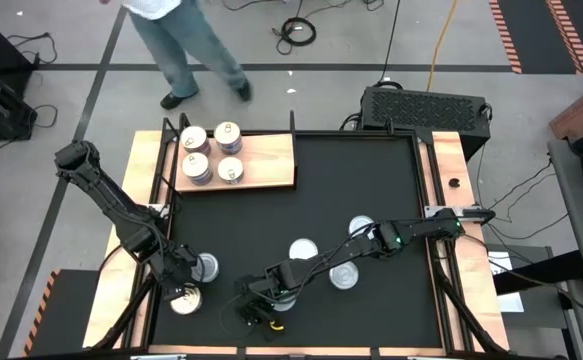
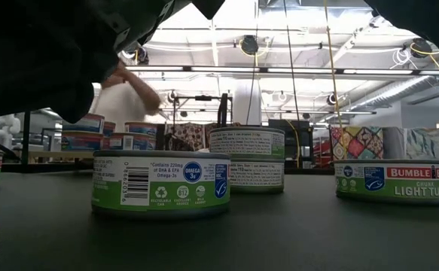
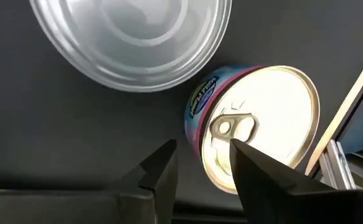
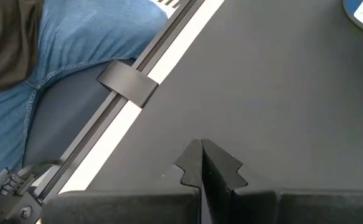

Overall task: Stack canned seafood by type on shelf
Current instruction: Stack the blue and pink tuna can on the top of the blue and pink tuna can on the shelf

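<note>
left gripper [image 3: 200, 165] jaws spread, empty, beside gold-top tin [image 3: 256, 124]; right gripper [image 4: 203, 163] pressed together. rigid, slick, dense: you pinch across sidewall. shelf [image 1: 266, 160] far from this tin.

Left arm reaches in from left edge, elbow bent, left gripper [image 1: 184, 275] low at near-left of table, fingers [image 3: 159, 171] parted with clear gap. Right arm stretches from right edge across near side, right gripper [image 4: 202, 163] low at near-centre, fingers pressed together, nothing between.
</note>
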Tool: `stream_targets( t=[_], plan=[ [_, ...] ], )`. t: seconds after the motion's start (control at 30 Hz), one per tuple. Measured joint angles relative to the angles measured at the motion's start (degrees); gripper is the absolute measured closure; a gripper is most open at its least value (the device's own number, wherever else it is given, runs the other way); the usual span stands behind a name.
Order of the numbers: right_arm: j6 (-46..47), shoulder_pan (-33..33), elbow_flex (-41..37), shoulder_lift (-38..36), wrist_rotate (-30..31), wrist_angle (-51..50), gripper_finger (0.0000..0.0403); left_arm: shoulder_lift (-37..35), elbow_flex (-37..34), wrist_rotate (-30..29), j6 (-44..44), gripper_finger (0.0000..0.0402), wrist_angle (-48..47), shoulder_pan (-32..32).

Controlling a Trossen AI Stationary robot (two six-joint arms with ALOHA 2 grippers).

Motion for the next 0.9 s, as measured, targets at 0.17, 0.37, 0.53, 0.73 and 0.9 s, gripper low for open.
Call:
stream_targets(
  t=[0.17,0.37,0.53,0.73,0.9],
  plan=[
    [0.0,0.0,0.0,0.0,-0.1,-0.7,0.0403,0.0,-3.1,0.7,-0.1,0.0255,6.3,0.0],
    [0.0,0.0,0.0,0.0,-0.1,-0.8,0.0403,-0.1,-3.9,1.3,0.2,0.0255,6.2,0.0],
    [0.0,0.0,0.0,0.0,-0.1,-0.8,0.0403,-0.1,-4.0,1.3,2.7,0.0262,6.1,0.0],
    [0.0,0.0,0.0,0.0,-0.1,-0.8,0.0403,-0.1,-4.0,2.1,4.6,0.0316,6.0,0.0],
    [0.0,0.0,0.0,0.0,-0.1,-0.8,0.0403,-0.1,-4.0,2.6,5.6,0.0389,5.8,0.0]
  ],
)
